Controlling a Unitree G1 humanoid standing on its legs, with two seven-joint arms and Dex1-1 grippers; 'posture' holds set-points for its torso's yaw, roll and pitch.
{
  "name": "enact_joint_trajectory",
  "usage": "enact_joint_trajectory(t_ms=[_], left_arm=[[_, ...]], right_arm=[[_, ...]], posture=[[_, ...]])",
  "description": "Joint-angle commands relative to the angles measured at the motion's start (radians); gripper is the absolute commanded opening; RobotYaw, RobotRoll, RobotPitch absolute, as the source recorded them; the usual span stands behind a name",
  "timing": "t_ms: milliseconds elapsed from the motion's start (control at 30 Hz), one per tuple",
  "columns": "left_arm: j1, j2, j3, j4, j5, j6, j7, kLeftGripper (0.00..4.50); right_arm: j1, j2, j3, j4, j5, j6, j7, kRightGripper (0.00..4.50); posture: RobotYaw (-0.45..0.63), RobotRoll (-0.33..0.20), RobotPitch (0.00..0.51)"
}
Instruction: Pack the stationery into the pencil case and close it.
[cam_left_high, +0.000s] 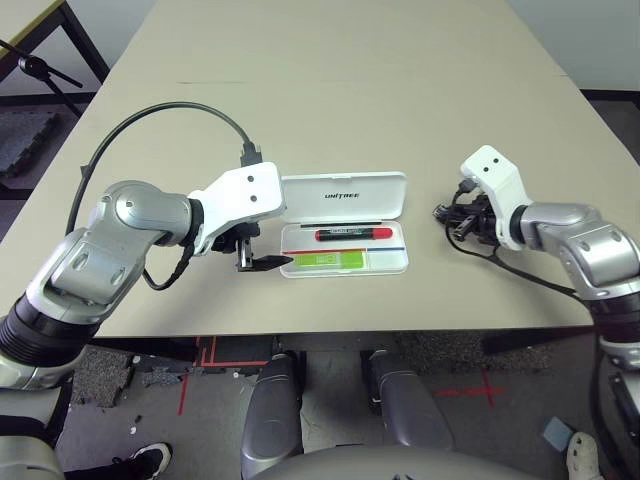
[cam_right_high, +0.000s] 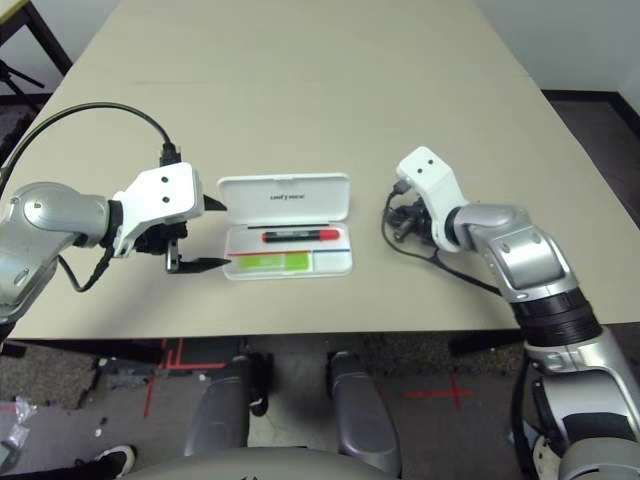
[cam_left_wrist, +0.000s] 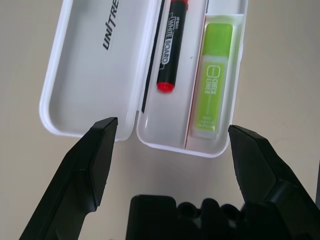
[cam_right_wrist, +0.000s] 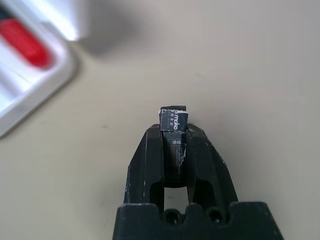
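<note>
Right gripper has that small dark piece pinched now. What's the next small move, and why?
Probably carry the right gripper toward the open pencil case and over its tray. Its fingers are shut on the small dark piece, above bare table, while the red marker and green stick already lie inside.

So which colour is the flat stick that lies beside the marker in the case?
Lime green, with a white label: the flat stick shows best in the left wrist view.

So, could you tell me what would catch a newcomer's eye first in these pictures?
The open white pencil case at the table's middle, with a red marker and a lime-green stick inside. The right gripper, off to its right, pinches a small dark piece; the left gripper gapes at the case's left end.
</note>
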Motion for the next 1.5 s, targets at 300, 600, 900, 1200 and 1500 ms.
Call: enact_joint_trajectory(t_ms=[300, 600, 900, 1200, 1500], left_arm=[[0.045, 0.005, 0.057, -0.032, -0.072, -0.027, -0.029, 4.50], [0.051, -0.019, 0.107, -0.051, -0.181, -0.023, -0.045, 4.50], [0.059, -0.007, 0.104, -0.055, -0.182, -0.021, -0.028, 4.50], [0.064, -0.002, 0.098, -0.058, -0.169, -0.023, -0.021, 4.50], [0.063, -0.002, 0.093, -0.051, -0.164, -0.030, -0.018, 4.50]], right_arm=[[-0.064, -0.042, 0.049, -0.068, 0.048, -0.203, 0.395, 0.32], [-0.122, 0.038, 0.151, -0.099, 0.000, -0.271, 0.482, 0.32], [-0.160, 0.098, 0.216, 0.003, -0.090, -0.350, 0.493, 0.32], [-0.156, 0.149, 0.253, 0.079, -0.155, -0.408, 0.484, 0.32], [-0.146, 0.185, 0.240, 0.112, -0.205, -0.449, 0.442, 1.32]], posture=[[-0.06, 0.000, 0.162], [-0.07, 0.000, 0.163], [-0.04, 0.000, 0.166], [-0.04, 0.000, 0.172], [-0.04, 0.000, 0.173]])
